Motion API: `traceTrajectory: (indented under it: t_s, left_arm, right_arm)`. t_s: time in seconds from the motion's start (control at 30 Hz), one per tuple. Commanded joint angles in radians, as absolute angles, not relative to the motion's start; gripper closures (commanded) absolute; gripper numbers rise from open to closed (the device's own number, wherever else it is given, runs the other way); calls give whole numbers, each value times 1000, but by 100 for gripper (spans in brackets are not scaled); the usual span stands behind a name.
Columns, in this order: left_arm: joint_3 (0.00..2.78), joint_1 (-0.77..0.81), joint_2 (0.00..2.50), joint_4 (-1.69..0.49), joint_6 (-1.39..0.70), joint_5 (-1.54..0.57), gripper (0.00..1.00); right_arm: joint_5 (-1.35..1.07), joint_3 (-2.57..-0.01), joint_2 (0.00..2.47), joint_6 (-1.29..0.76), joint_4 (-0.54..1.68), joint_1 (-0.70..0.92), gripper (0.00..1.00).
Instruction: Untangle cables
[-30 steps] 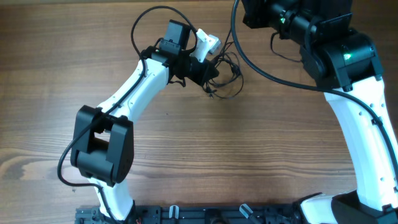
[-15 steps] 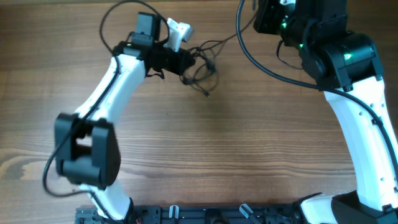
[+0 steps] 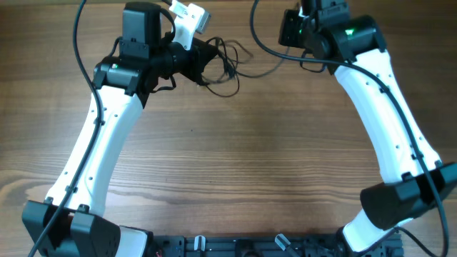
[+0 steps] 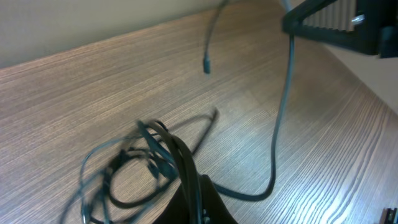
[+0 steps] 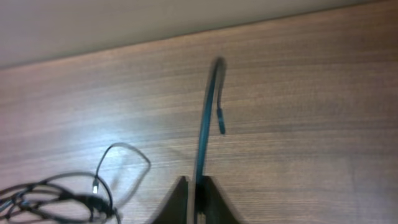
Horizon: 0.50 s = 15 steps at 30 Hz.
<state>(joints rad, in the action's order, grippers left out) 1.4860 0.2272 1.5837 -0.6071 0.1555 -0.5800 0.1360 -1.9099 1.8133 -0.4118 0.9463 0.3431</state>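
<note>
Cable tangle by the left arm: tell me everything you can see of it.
The cable tangle is a loose knot of thin black, rubbery-looking cords looped over one another at the far side of the wooden table. The left pincer is shut on one side of it. One long strand leaves the knot, sags, then rises to the right pincer, which is slightly open around it; past that pincer a short free end carries a small plug. Blur prevents counting the cords.

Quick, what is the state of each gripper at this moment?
Left gripper: closed, holding the cable tangle.
Right gripper: slightly open around one cable strand, which is not held.
</note>
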Motion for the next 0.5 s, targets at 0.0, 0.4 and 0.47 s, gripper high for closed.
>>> traceTrajectory:
  t_s: [0.0, 0.4, 0.47]
  left_arm:
    - [1498, 224, 1529, -606, 150, -574, 96]
    - [1498, 224, 1514, -587, 149, -542, 96]
    - [1499, 224, 1506, -575, 149, -540, 96]
  right_arm:
    - [156, -1929, 1860, -419, 979, 336, 42]
    - [-248, -1922, 1878, -273, 988, 336, 7]
    - [-316, -1922, 1880, -231, 987, 336, 6]
